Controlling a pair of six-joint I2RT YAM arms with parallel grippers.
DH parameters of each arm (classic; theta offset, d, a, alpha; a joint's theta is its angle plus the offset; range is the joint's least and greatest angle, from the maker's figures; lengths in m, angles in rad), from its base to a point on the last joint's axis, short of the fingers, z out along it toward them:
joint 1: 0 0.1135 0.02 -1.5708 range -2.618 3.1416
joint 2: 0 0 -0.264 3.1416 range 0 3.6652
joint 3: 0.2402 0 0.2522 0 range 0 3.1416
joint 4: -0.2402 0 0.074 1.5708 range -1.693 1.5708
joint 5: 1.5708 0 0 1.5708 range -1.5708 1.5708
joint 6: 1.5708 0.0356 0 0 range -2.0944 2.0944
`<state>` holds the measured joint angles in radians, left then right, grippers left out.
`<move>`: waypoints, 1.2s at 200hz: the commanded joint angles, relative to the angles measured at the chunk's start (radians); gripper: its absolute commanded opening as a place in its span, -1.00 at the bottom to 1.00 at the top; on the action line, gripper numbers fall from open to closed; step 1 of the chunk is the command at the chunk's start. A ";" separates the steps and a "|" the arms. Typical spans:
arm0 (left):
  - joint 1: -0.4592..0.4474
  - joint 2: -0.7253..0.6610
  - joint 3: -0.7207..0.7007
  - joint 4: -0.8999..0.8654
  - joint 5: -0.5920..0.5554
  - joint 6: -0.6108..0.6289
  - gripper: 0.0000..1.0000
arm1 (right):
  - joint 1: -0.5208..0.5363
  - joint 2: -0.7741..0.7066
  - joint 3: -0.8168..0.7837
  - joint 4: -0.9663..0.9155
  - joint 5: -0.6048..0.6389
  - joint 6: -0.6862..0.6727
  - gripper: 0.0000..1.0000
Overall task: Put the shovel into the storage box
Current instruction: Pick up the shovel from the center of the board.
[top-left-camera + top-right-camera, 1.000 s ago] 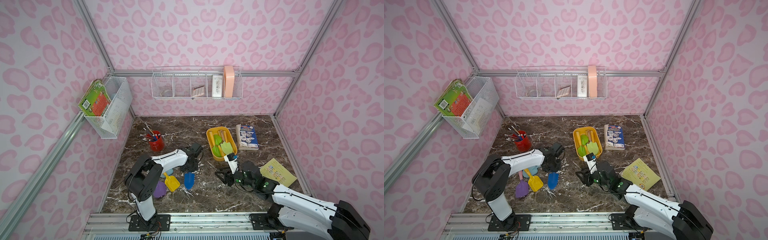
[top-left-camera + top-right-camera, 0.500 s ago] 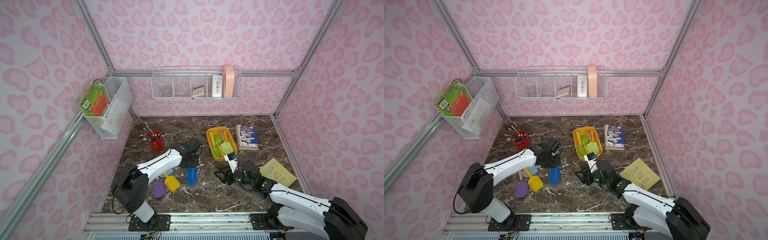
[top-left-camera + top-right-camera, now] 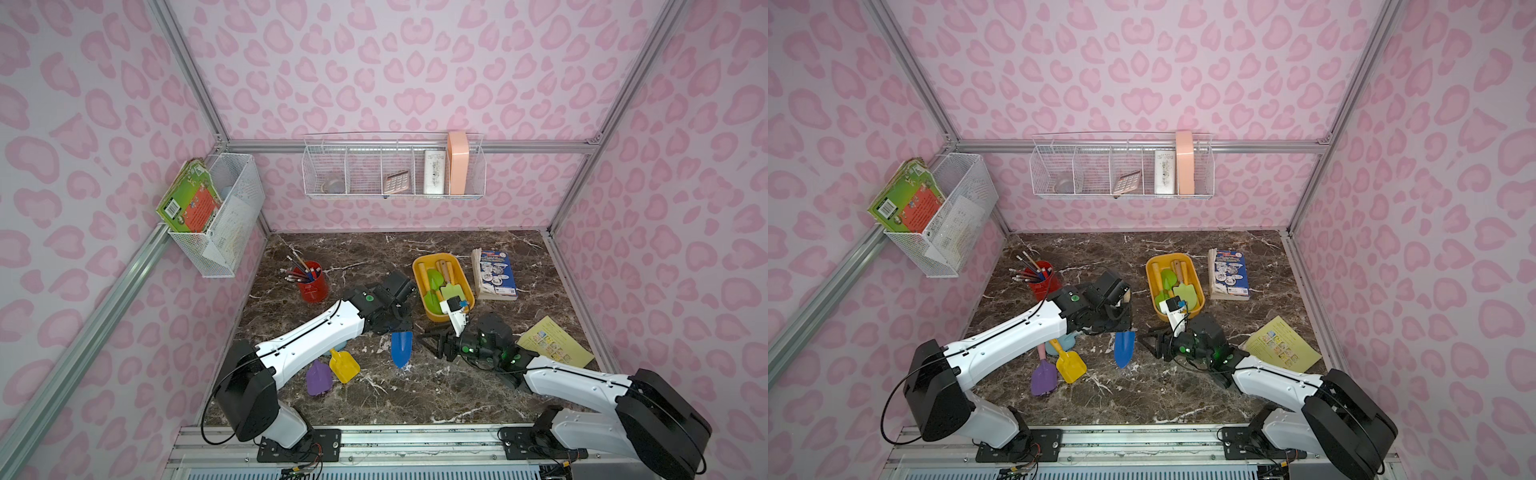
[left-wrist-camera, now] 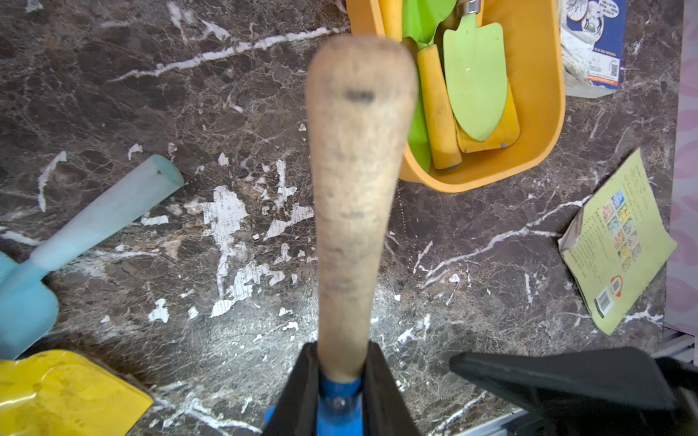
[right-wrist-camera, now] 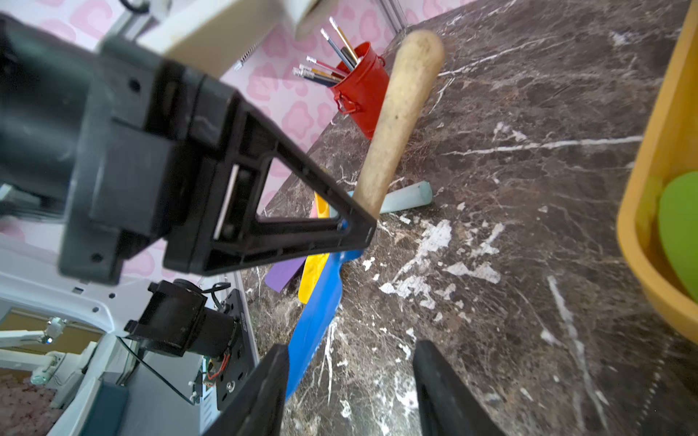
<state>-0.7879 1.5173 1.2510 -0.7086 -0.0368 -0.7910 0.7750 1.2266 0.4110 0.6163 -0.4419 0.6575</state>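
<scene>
Both top views: left gripper point(image 3: 395, 328) clamped on the blue shovel point(image 3: 401, 348) at its neck, mid-table. Blade points toward the near edge; handle hidden under the wrist. Shovel outside the storage box point(image 3: 419, 268) and apart from its rim. Box lies just far-right of the grip, on the far half of the marble table point(image 3: 457, 395), with green shovels point(image 3: 434, 283) inside. To the right of the blue blade, by the box's near end: right gripper point(image 3: 432, 344), jaws apart, nothing between them. Far-left of the left gripper: red pencil cup point(image 3: 1040, 286). Near-left, beside the left arm: yellow scoop point(image 3: 1073, 368) and purple scoop point(image 3: 1043, 378), flat on the marble.

Left wrist view: black fingers point(image 4: 294, 400) pinch the blue neck just below the wooden handle point(image 4: 355, 196). Handle end overlaps the storage box point(image 4: 547, 124) rim in this view; cannot tell whether they touch. Flat on the marble off to one side: pale blue scoop point(image 4: 94, 222).

Right wrist view: right gripper point(image 5: 347, 396) spread wide, only bare marble between its fingers point(image 5: 264, 396); blue blade point(image 5: 317, 313) just beside one finger, not gripped. Left gripper point(image 5: 359, 230) closed at the neck, handle tilted upward. Cannot tell whether the blade tip touches the table.
</scene>
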 commanded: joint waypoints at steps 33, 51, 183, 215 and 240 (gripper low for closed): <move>-0.011 -0.038 -0.004 0.011 0.003 -0.039 -0.89 | 0.006 0.040 0.012 0.154 -0.085 0.059 0.11; -0.014 -0.036 0.002 0.011 0.001 -0.041 -0.89 | 0.031 0.063 0.023 0.166 -0.081 0.062 0.07; -0.024 -0.051 0.018 0.020 -0.031 -0.061 -0.77 | 0.027 0.148 0.105 0.047 -0.011 0.074 -0.98; -0.022 -0.058 0.036 -0.002 -0.045 -0.050 -0.44 | -0.009 0.130 0.132 -0.019 -0.009 0.062 -1.00; -0.013 -0.090 0.041 -0.021 -0.061 -0.042 -0.21 | -0.061 0.103 0.161 -0.103 -0.015 0.021 -1.00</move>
<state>-0.8093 1.4540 1.2831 -0.6968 -0.0765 -0.8528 0.7502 1.3506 0.5430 0.5938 -0.4572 0.7258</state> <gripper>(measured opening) 0.368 0.054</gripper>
